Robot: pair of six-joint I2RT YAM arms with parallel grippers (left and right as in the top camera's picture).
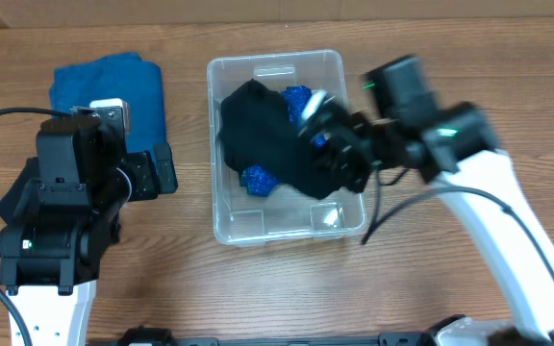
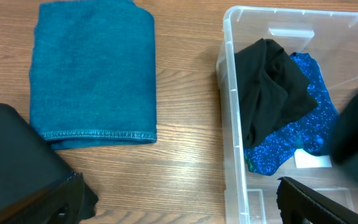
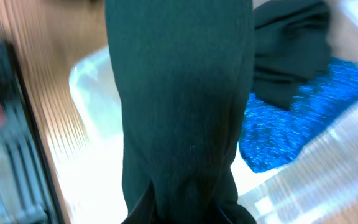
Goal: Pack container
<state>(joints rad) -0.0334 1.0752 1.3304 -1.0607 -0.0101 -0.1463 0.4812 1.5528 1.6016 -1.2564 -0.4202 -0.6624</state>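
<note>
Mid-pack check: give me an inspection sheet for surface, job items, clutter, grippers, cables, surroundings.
Surface: wooden table, wood grain visible.
Job's things: clear container holds black cloth over sparkly blue cloth; folded teal towel lies outside, left of it.
Clutter: nothing seen.
Grippers: left gripper open, empty, near the towel; right gripper over the container, apparently shut on the black cloth.
Cables: black cable at far left; second cable loops right of the container.
Surroundings: nothing seen.

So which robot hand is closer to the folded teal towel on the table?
Left. The left gripper sits open just beside the folded teal towel. The right gripper is farther off, over the clear plastic bin, holding a black cloth.
</note>
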